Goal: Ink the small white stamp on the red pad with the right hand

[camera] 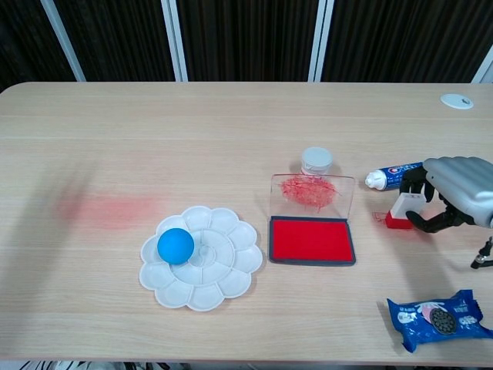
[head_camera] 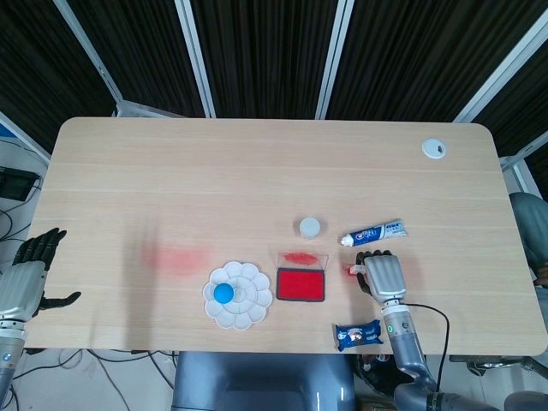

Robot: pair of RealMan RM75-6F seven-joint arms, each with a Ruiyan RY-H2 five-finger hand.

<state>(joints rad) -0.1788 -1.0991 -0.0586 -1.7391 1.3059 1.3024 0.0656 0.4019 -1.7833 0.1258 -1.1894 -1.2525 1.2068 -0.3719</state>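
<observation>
Looking down on your bench (head_camera: 257, 163), the red pad (head_camera: 300, 284) lies open near the front edge, its clear lid (head_camera: 301, 258) tilted up behind it. Your right hand (head_camera: 383, 275) sits just right of the pad, fingers curled over the small white stamp (head_camera: 353, 269), of which only a red and white sliver shows; you cannot tell whether the fingers grip it. Behind the hand lies a toothpaste tube (head_camera: 373, 233), with a small white jar (head_camera: 309, 227) to its left. A blue snack packet (head_camera: 357, 335) lies at the front edge. Left of the pad is a white flower-shaped palette (head_camera: 248, 306) holding a blue ball (head_camera: 223, 293). Your left hand (head_camera: 26, 278) hangs off the bench's left end, fingers spread.
</observation>
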